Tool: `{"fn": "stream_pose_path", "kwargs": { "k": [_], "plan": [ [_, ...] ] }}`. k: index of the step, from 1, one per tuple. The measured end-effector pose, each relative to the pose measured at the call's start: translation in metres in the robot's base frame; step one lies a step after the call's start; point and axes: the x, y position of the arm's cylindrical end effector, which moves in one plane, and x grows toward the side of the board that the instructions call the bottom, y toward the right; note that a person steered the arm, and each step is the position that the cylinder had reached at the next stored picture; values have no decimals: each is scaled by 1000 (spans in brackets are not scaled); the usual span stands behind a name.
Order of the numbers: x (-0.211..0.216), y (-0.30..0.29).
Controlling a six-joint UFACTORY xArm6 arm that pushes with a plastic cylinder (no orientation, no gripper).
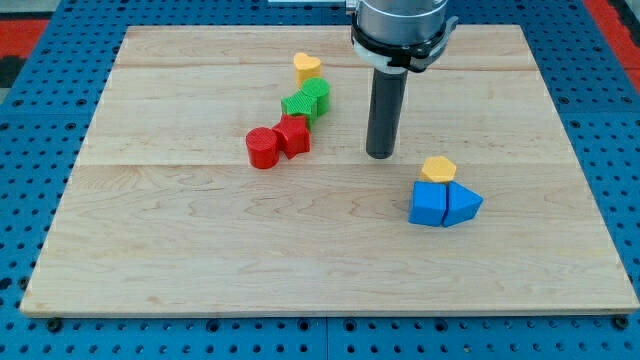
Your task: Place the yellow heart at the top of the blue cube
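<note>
Sitting near the view's top of the pale wooden board (200, 250), the small yellow heart-shaped block (307, 66) is lying well apart from the blue cube (428, 205), up and toward the view's left of it. Taking the blue cube as the landmark, it is resting toward the view's right and lower half of the board, with a blue wedge-like block (463, 205) touching its right side and a yellow hexagon-like block (438, 169) sitting just at its upper edge, touching or nearly touching both blue pieces. My tip (379, 155), the lower end of the straight dark rod, is standing on the board just up and to the view's left of the blue cube, near the yellow hexagon-like block but not touching it, and well below and to the right of the yellow heart-shaped block. There is no claw on this arm, so nothing is opening, closing or clamping; the rod is holding nothing. Farther to the view's left of the blue cube, a chain of blocks is running diagonally: two green blocks (307, 100), pressed together with shapes hard to make out, are lying just below the heart, and under them a red block (294, 134) is touching a red cylinder-like block (263, 148). A blue perforated surface (30, 180) is surrounding the board.
</note>
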Motion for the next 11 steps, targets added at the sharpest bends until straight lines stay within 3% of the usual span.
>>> {"fn": "stream_pose_path", "kwargs": {
  "k": [1, 2, 3, 5, 7, 8, 9, 10, 11],
  "plan": [
    [24, 60],
    [14, 42],
    [-32, 41],
    [-61, 53],
    [-235, 63],
    [-242, 51],
    [-210, -21],
    [-206, -157],
    [-157, -181]
  ]
}}
